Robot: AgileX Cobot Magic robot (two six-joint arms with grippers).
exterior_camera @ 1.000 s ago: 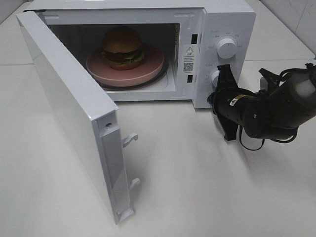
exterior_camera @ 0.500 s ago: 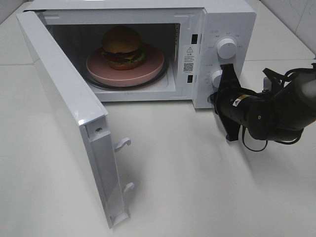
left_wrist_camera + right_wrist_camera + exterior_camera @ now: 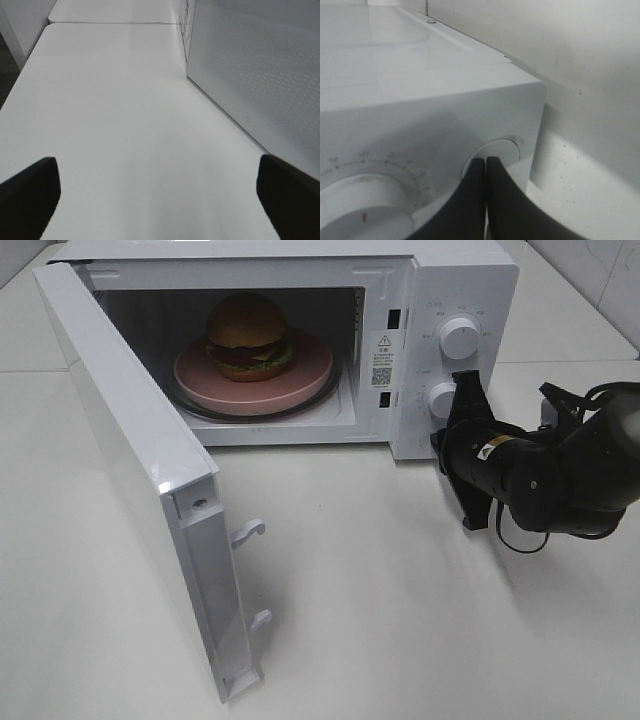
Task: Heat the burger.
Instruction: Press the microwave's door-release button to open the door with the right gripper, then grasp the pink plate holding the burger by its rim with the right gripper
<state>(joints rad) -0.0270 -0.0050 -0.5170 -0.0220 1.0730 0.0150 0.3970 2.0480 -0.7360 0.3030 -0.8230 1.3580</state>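
With the white microwave door [image 3: 130, 440] open, the domed yellow-orange burger [image 3: 247, 335] may not be heated if the lower white round knob [image 3: 441, 398] is turned by the closed, empty right hand [image 3: 485, 165].

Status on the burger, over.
Left gripper open over table; right gripper shut beside lower white knob. Yellow-orange-bun burger on round pink plate inside white microwave. Door open.

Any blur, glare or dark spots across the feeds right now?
Exterior high: sharp, even light; burger shaded inside the microwave but readable. Left wrist: left tool dark and blurred. Right wrist: very close, right tool and dial soft.
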